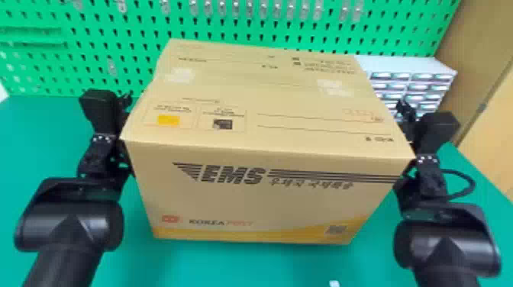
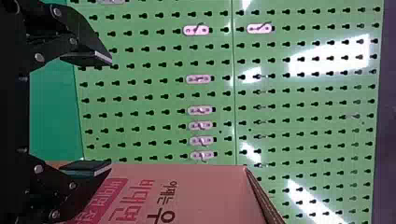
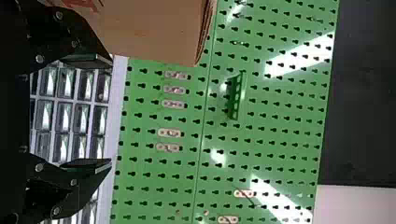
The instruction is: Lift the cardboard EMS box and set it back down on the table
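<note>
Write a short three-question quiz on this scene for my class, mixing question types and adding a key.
1. Multiple choice: what colour is the pegboard behind the cardboard box?
a) red
b) green
c) yellow

2. True or false: the left gripper and the right gripper both have their fingers apart.

3. Fill in the gap: the drawer cabinet stands behind the cardboard box, toward the robot's own ____ side.

Key: 1 b; 2 true; 3 right
</note>
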Controlling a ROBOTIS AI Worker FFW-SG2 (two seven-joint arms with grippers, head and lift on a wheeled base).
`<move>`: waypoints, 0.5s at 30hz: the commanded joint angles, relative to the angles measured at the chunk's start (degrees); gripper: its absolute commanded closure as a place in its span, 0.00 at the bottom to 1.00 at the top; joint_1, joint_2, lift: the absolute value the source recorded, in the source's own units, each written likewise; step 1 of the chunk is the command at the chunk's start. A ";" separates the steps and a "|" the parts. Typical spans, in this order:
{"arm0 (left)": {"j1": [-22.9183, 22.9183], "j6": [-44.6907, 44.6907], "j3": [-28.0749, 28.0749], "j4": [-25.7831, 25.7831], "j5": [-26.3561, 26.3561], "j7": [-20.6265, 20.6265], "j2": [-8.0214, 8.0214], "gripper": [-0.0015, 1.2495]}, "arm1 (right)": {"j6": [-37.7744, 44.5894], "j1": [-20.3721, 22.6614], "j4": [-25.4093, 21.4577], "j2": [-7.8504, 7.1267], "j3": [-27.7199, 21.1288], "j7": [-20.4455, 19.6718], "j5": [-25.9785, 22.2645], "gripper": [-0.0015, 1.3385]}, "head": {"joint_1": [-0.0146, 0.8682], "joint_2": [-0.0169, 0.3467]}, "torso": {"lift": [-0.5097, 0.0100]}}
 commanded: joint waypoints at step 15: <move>0.37 0.76 -0.13 0.00 -0.50 -0.73 -0.08 0.37 | 0.25 0.00 -0.11 0.18 0.31 0.00 0.79 0.38 | 0.78 0.01 | 0.81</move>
